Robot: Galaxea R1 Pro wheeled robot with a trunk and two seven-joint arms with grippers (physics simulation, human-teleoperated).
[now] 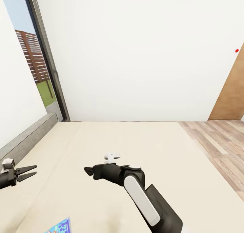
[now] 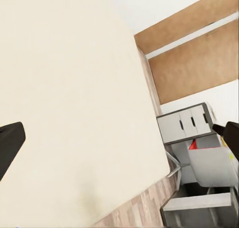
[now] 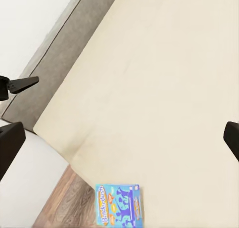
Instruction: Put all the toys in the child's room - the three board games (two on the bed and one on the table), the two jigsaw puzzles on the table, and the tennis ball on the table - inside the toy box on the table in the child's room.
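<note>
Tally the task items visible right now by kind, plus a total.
Board games: 1, the small flat blue printed box lying near the edge of the plain beige mattress of the bed, its corner also at the head view's bottom edge.
Jigsaw puzzles: 0 in view.
Tennis balls: 0 in view.
Total: 1

Open mattress (image 1: 135, 148), headboard (image 1: 27, 138) leftward

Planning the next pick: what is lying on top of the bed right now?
On the beige bed, one small blue board game lies flat near the mattress edge, by the wooden floor. Both grippers hover above the mattress. The right arm hides part of the mattress in the head view.
</note>
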